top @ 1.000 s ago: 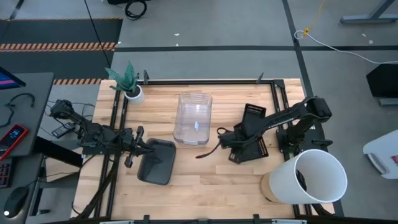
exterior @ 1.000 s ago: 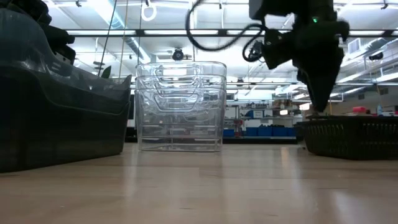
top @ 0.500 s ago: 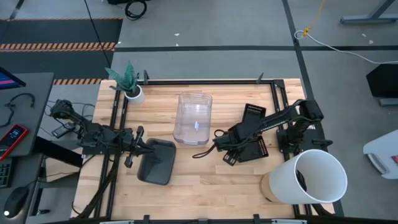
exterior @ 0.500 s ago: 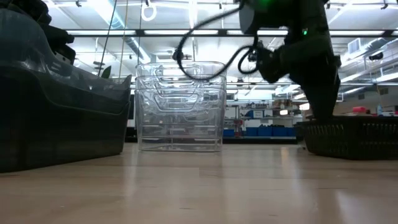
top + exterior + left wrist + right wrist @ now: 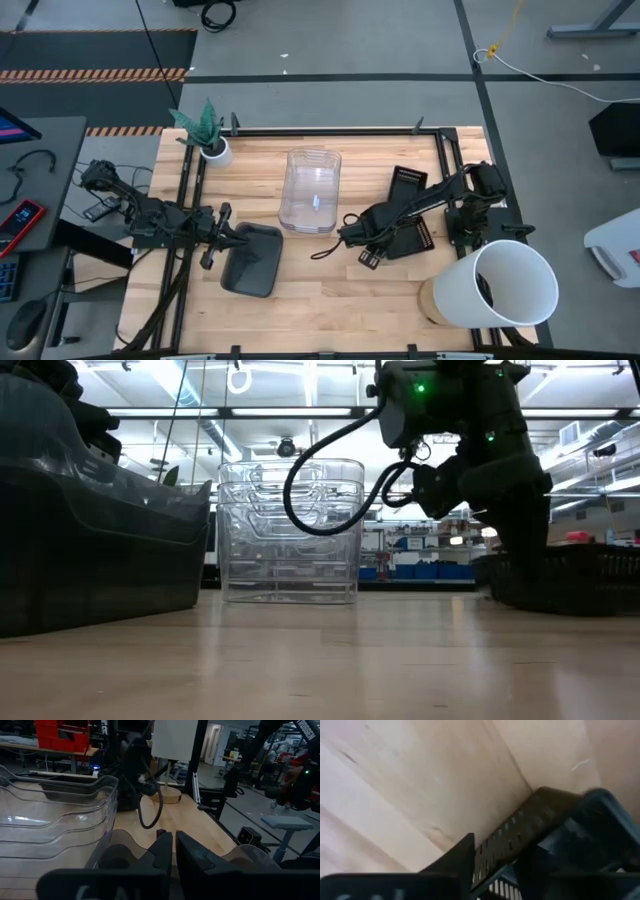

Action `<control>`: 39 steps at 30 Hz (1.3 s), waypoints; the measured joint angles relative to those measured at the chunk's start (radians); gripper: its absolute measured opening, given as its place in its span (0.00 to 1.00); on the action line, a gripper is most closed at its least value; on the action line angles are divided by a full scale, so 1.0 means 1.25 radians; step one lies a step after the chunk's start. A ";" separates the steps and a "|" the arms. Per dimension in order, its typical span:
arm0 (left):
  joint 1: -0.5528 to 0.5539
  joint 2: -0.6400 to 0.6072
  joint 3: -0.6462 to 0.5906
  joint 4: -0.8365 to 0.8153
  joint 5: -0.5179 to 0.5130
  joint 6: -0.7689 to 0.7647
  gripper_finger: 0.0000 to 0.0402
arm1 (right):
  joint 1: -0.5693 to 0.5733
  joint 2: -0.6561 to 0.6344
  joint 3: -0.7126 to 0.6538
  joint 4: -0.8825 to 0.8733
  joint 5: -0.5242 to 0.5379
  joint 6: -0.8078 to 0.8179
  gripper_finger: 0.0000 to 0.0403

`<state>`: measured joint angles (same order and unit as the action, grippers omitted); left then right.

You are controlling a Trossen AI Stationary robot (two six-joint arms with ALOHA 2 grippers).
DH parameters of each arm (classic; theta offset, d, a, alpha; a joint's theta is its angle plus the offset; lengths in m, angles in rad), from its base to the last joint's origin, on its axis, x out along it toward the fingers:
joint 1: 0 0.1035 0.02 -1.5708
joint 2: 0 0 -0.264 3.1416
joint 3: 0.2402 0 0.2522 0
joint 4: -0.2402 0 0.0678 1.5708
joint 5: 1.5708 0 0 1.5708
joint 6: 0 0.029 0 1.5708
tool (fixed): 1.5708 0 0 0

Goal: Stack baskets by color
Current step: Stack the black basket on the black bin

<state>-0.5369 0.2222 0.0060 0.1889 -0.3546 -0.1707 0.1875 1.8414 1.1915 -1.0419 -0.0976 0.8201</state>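
Observation:
A stack of clear baskets (image 5: 312, 190) stands mid-table. A smoky dark grey basket (image 5: 252, 260) rests on its base near the left. Two black slotted baskets lie on the right, one farther back (image 5: 407, 183) and one nearer (image 5: 410, 240). My right gripper (image 5: 362, 243) points down over the nearer one's left wall and is closing on it. My left gripper (image 5: 228, 236) is shut and level at the grey basket's far left corner. My right gripper has the nearer black basket's slotted side wall (image 5: 520, 832) between its fingers, one finger (image 5: 455, 862) outside and the other inside. It comes from above, pointing down. The basket sits with its base on the table. My left gripper: whether it touches the grey basket's rim (image 5: 125, 852), I cannot tell.
A big white bucket (image 5: 505, 283) stands at the near right corner. A small white pot with a green plant (image 5: 213, 150) stands at the far left. A black frame rail (image 5: 445, 170) edges the table. Bare wood lies between the clear stack and the near edge.
My right gripper has sunk and gone a little toward the table's left and near edges, down onto the nearer black basket's left wall, rolling its wrist somewhat. The basket has stayed where it was.

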 joint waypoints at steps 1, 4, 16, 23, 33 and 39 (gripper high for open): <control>0.000 0.000 0.000 0.000 0.000 0.000 0.07 | 0.000 0.000 0.000 -0.003 -0.006 0.000 0.28; 0.000 0.000 0.000 0.000 0.000 0.000 0.07 | 0.000 0.000 0.000 -0.010 -0.023 0.000 0.18; 0.000 0.000 0.000 0.000 0.000 0.000 0.07 | 0.034 -0.131 0.000 -0.114 -0.051 0.064 0.03; 0.000 0.000 0.000 0.000 0.000 0.000 0.08 | 0.040 -0.242 0.000 -0.161 0.047 0.107 0.02; 0.000 0.000 0.000 0.000 0.000 0.000 0.07 | -0.081 -0.257 0.000 -0.254 0.312 -0.222 0.01; 0.000 0.000 0.000 0.000 0.000 0.000 0.07 | -0.208 -0.257 -0.017 -0.187 0.332 -0.373 0.01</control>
<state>-0.5369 0.2222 0.0063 0.1894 -0.3542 -0.1711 -0.0731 1.5201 1.1701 -1.2756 0.3172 0.3534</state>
